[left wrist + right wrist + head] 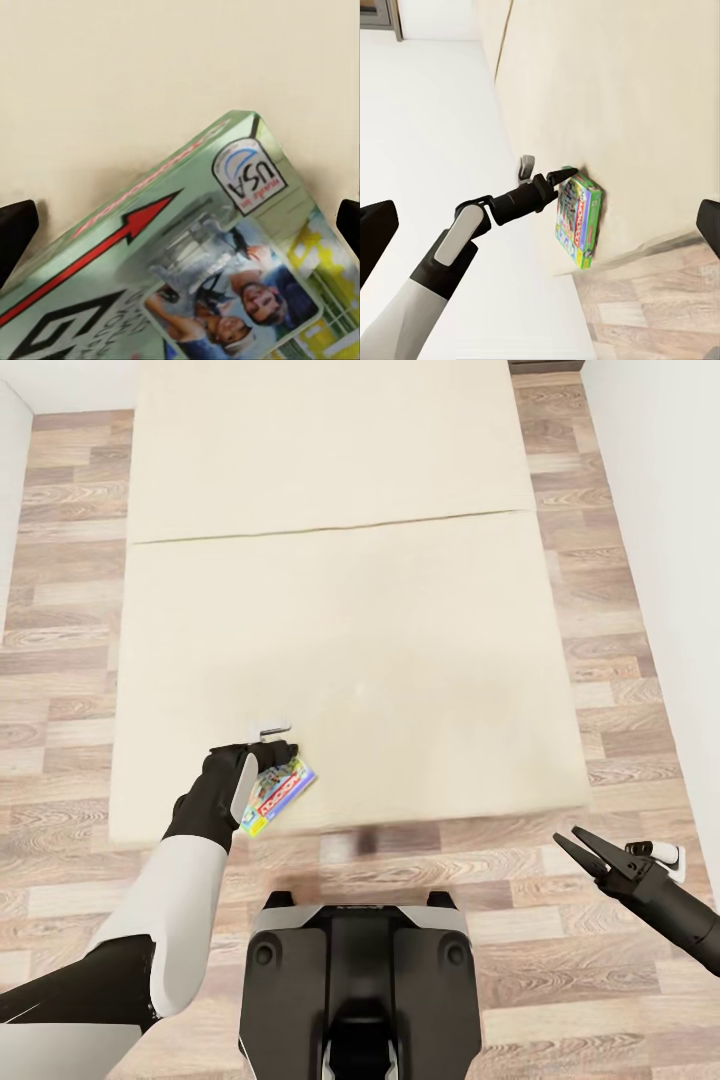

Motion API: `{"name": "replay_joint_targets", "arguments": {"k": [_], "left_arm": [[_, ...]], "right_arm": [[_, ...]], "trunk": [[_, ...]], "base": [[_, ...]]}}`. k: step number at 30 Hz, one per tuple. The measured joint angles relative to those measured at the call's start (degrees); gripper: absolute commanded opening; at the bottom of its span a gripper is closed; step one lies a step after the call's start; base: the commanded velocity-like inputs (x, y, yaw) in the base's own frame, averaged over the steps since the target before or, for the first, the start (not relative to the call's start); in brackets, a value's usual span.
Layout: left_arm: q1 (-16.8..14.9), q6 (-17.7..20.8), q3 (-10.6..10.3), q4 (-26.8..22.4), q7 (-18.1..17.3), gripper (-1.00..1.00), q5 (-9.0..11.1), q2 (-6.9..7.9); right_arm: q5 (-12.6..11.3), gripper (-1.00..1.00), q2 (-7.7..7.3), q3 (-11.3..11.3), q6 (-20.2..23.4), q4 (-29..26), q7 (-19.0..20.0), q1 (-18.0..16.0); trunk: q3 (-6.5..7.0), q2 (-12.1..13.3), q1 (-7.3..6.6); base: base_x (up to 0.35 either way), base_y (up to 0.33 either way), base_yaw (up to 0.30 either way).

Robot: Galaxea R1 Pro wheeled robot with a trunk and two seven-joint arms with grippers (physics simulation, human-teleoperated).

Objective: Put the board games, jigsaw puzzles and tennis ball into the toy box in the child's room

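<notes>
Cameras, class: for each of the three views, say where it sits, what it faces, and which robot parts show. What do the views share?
Head view: high, looking down at the bed; both arms, left tool, right tool.
Left wrist view: close above the board game; dark fingertips.
Right wrist view: beside the bed, facing the left arm.
All share the board game.

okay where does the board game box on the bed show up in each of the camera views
Head view: board game at the bed's near edge, by the left claw.
Left wrist view: board game close up, lower half.
Right wrist view: board game centre-right, on edge.
Shared landmark: the beige mattress.
</notes>
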Motion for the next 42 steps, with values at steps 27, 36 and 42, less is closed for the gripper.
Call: {"name": "replay_joint_targets", "arguments": {"k": [27,36,42], "left_arm": [[0.0,0.0,0.0,0.0,-0.02,1.0,0.0,0.03],[0.0,0.0,0.0,0.0,-0.02,1.0,0.01,0.04],[0.0,0.0,0.0,-0.01,-0.01,1.0,-0.01,0.07]], "right_arm": [[0.01,1.0,0.0,0.0,0.0,0.0,-0.01,0.0],[0.04,1.0,0.07,0.04,0.0,0.08,-0.09,0.0],[0.09,1.0,0.34,0.01,-0.08,0.17,-0.21,0.0]], "trunk": [[0.0,0.0,-0.02],[0.0,0.0,0.0],[0.0,-0.01,-0.02]], "base": [[-0.057,0.0,0.0],[-0.068,0.0,0.0],[-0.06,0.0,0.0]]}}
